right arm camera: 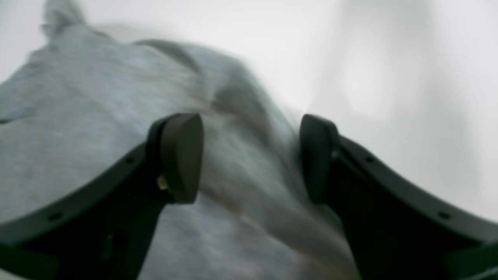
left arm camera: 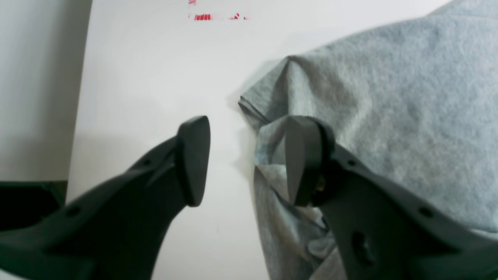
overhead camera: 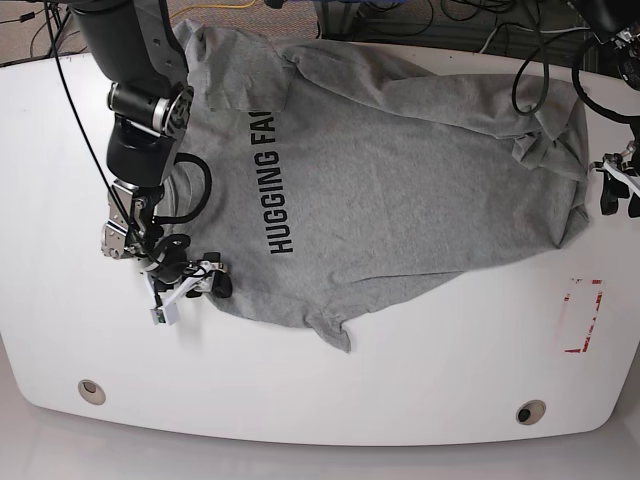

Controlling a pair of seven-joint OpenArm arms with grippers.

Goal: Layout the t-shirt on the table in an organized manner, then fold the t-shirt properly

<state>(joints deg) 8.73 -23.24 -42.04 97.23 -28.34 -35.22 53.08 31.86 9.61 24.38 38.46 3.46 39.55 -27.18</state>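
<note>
Left wrist view: I am looking down my left gripper [left arm camera: 243,161], its two dark fingers standing apart with nothing between them. One finger is hanging over the bare large white smooth table [left arm camera: 155,77]; the other is sitting over a crumpled, folded-over edge of the light heather-grey cotton t-shirt [left arm camera: 389,97]. A scrap of a red rectangle mark [left arm camera: 204,16] is showing at the top.

Right wrist view: the picture is blurring, yet my right gripper [right arm camera: 251,157] is plainly spread wide, straddling a raised ridge of grey cloth [right arm camera: 97,136] without pinching it. Whether the pads are touching the fabric, I cannot tell.

Base view: the shirt [overhead camera: 400,180] is lying across the far half of the table [overhead camera: 300,400], printed side up, black block lettering [overhead camera: 272,190] reading along the view's near-far line. Its long axis is running left to right, with a sleeve and the shoulder end under the right arm and what I take for the hem bunching near the left gripper [overhead camera: 618,198]. The right gripper [overhead camera: 192,283] is sitting at the shirt's left end. A corner is flipping under at the near edge [overhead camera: 335,335].

I am judging the cloth light, limp and prone to dragging and wrinkling, so thin pinches at hems or corners should serve best, both arms pulling outward together.
</note>
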